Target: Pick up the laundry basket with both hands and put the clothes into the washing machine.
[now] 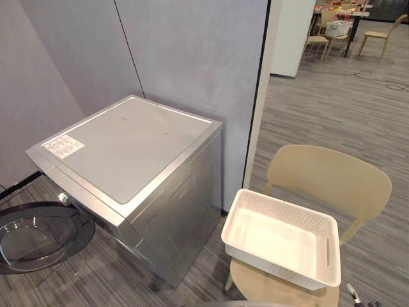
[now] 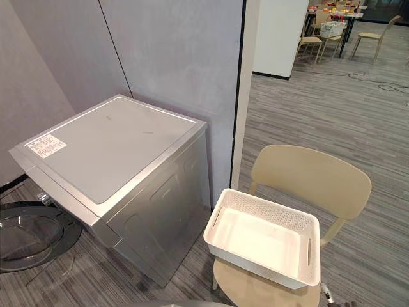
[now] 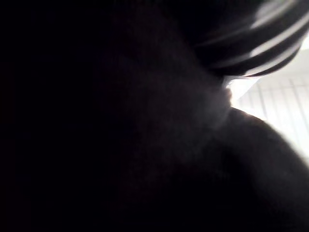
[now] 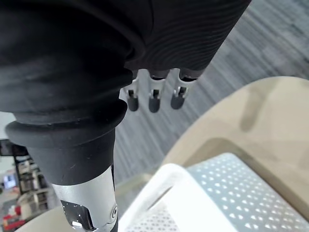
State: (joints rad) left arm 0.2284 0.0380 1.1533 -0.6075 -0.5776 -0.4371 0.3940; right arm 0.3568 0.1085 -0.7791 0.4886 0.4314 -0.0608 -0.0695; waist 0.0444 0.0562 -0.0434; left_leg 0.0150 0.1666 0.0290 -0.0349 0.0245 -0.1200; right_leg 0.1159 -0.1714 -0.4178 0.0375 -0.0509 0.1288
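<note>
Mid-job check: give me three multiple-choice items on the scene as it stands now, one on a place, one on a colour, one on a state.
1. The laundry basket sits: A on the floor; B on the chair; C on a shelf.
2. The basket is: A blue; B black; C white.
3. The washing machine has its door: A open; B shut; C missing.

B, its base rests on the beige seat. C, its walls and rim are white. A, the round door is swung out at the machine's front.

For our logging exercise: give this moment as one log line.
basket: empty, on chair | washer door: open | right hand: open, free
</note>
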